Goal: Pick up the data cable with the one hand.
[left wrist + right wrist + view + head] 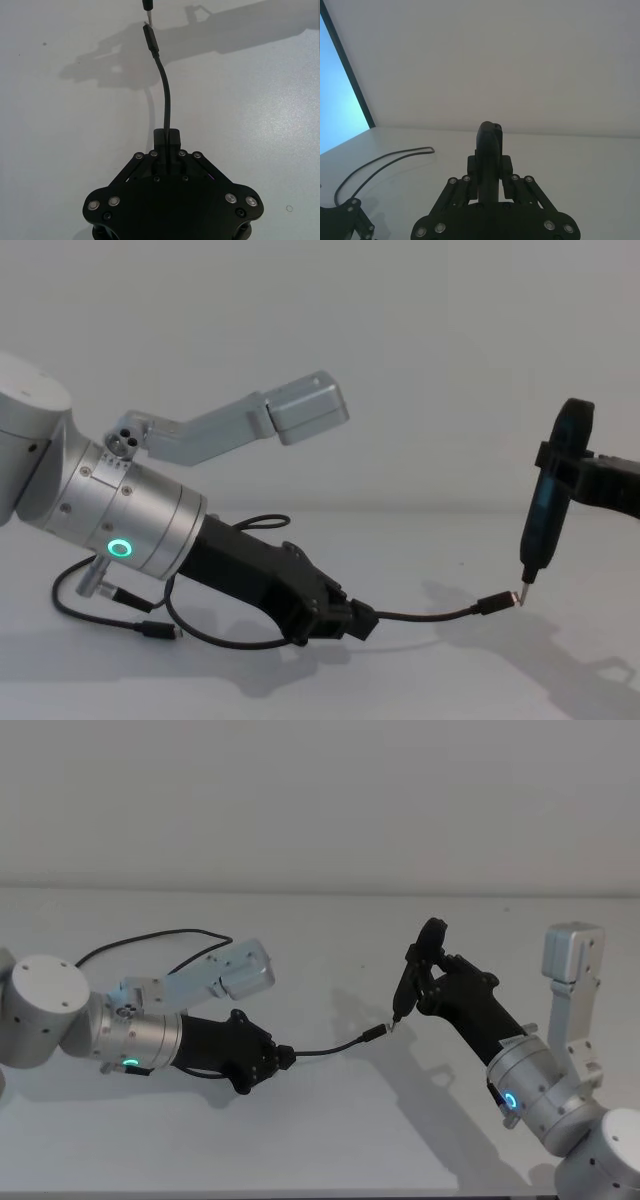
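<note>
Gripping the cable near its plug end, our left hand holds it just above the table. Its plug touches the tip of the pointed tool clamped upright in our right gripper.

The data cable was black, its plug black with a silvery tip. The left gripper was black on a silver wrist with a glowing green ring. The right gripper was black. The table was plain white.
</note>
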